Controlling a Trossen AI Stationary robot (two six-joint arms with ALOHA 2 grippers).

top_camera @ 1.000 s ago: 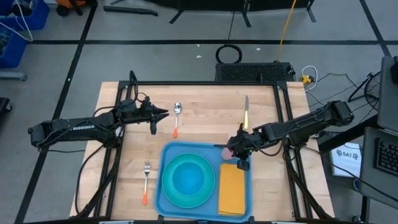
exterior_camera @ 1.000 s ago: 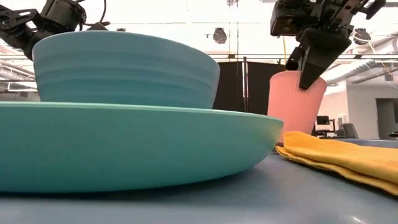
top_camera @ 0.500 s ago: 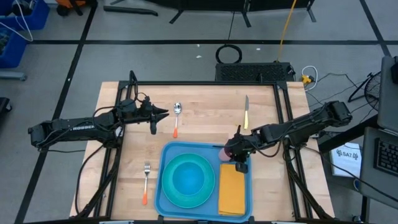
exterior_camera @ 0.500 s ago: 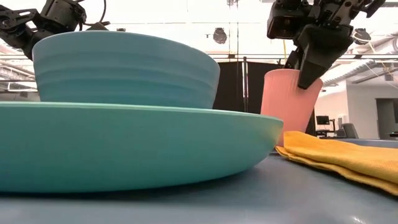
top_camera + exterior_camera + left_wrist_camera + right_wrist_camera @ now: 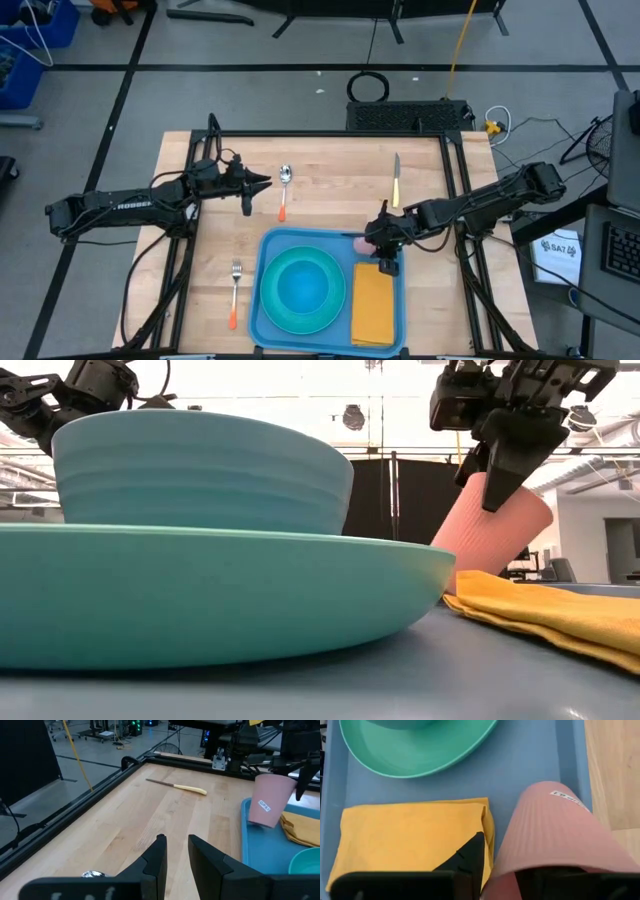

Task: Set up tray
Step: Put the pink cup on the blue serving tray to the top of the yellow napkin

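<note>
The blue tray [image 5: 268,246] lies at the table's near middle. It holds a turquoise plate [image 5: 300,290] with a bowl [image 5: 200,470] on it, and a folded orange-yellow napkin [image 5: 373,303]. A ribbed pink cup [image 5: 490,530] leans over the tray's far right corner and also shows in the left wrist view [image 5: 267,800]. My right gripper [image 5: 383,243] is part open at its rim. My left gripper [image 5: 262,183] hovers open over the table's far left part, beside the spoon [image 5: 285,188]. My right gripper straddles the pink cup's rim [image 5: 506,868]. One finger [image 5: 470,854] is outside the wall and the other is inside the cup, hidden by it. The fingers come slanting down from above [image 5: 510,455]. The cup is tilted, rim toward the table's right, base [image 5: 260,821] low at the tray.
A knife [image 5: 396,180] lies on the wood beyond the tray and also shows in the left wrist view [image 5: 177,786]. A fork with an orange handle [image 5: 235,295] lies left of the tray. The spoon has an orange handle too. Bare wood stretches between the tray and the table's far edge.
The pink cup stood upright in my right gripper a second ago. It first shifted a little toward the plate, then tipped over, so its rim now leans toward the table's right while its base stays low. The gripper has opened partway.
</note>
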